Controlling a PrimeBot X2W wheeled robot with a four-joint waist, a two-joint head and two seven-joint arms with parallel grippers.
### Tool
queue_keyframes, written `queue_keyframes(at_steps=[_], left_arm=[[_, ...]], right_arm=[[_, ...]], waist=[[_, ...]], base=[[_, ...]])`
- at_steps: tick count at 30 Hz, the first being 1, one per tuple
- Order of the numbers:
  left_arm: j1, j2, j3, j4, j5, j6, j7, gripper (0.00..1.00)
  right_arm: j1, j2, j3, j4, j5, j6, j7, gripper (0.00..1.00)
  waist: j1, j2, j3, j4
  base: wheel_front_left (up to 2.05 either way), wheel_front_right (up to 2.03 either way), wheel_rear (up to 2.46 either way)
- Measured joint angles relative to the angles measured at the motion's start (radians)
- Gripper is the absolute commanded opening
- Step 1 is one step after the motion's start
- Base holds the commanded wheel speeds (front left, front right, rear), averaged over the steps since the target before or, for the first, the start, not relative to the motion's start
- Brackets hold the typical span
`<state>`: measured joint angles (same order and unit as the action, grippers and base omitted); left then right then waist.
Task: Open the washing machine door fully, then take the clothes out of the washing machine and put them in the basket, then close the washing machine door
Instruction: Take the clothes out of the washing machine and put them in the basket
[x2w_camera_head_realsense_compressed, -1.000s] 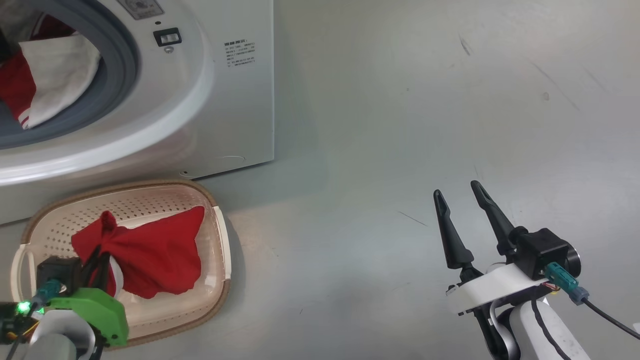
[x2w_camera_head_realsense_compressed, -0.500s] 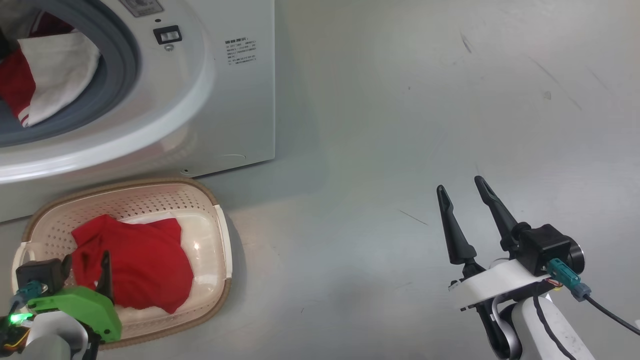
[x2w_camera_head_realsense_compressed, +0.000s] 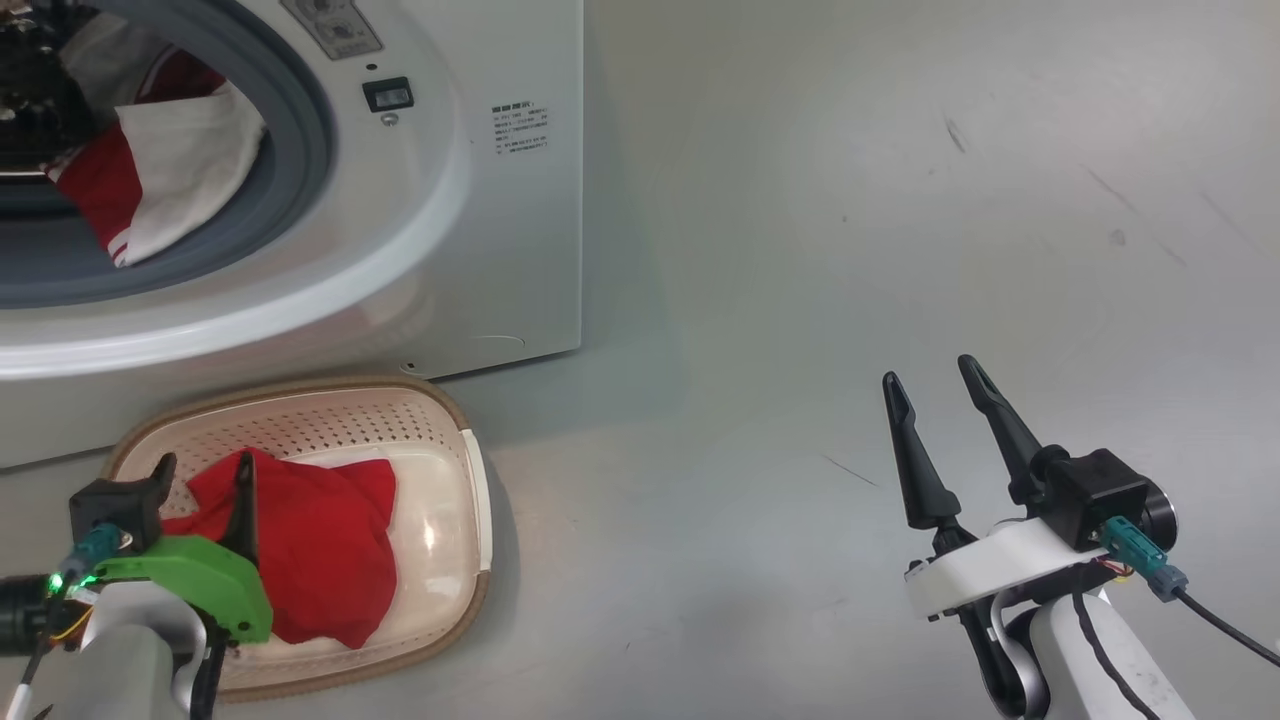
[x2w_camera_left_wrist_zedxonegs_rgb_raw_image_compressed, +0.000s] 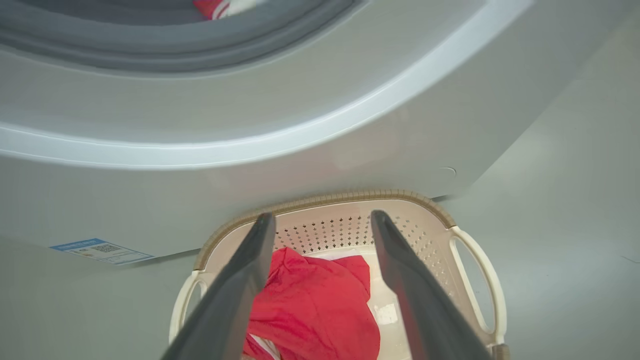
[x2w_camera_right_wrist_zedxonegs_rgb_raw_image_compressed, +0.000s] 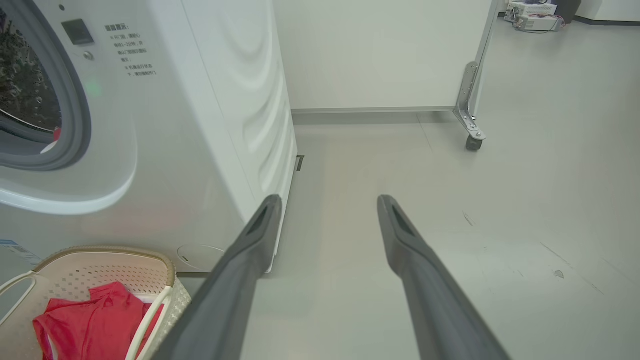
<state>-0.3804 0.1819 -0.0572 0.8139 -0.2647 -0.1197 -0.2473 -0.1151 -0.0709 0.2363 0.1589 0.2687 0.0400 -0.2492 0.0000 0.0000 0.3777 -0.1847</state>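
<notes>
Red clothes (x2w_camera_head_realsense_compressed: 320, 555) in cream basket (x2w_camera_head_realsense_compressed: 330, 425)

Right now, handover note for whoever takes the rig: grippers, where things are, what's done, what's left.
Left gripper: open, empty, hovering over the basket.
Right gripper: open, empty, above the floor to the right of the washing machine.
Things: a red garment lies in the basket, which sits on the floor just in front of the washing machine. A red-and-white garment lies in the open drum mouth.
Done: drum mouth open, one garment in the basket.
Left: take out the garment in the drum, put it in the basket, close the door.
</notes>
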Motion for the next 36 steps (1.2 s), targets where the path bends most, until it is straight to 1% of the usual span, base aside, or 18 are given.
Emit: queue_keyframes(at_steps=[8,16,19,28,36], left_arm=[[-0.01,-0.045,0.002,-0.059,-0.01,0.0,-0.005,1.0],[0.004,-0.07,0.013,-0.222,-0.009,0.0,-0.005,1.0],[0.036,-0.077,0.02,-0.272,-0.009,0.0,-0.005,1.0],[0.133,-0.092,0.039,-0.366,-0.009,-0.001,-0.005,1.0],[0.233,-0.098,0.058,-0.439,-0.01,-0.001,-0.005,1.0]], right_arm=[[0.001,-0.001,-0.015,0.012,0.0,0.002,0.0,1.0],[0.018,-0.008,-0.029,0.026,0.001,0.003,0.0,1.0],[0.03,-0.008,-0.03,0.03,0.002,0.003,0.0,1.0],[0.06,-0.008,-0.029,0.04,0.002,0.011,0.0,1.0],[0.082,-0.008,-0.024,0.044,0.003,0.02,0.0,1.0]], waist=[[0.0,0.0,-0.057,0.037],[0.0,0.0,-0.126,0.084],[0.0,0.0,-0.152,0.102],[0.0,0.0,-0.216,0.141],[0.0,0.0,-0.27,0.154]], base=[[0.0,0.0,0.0],[0.0,0.0,0.0],[0.0,0.0,0.0],[0.0,0.0,0.0],[0.0,0.0,0.0]])
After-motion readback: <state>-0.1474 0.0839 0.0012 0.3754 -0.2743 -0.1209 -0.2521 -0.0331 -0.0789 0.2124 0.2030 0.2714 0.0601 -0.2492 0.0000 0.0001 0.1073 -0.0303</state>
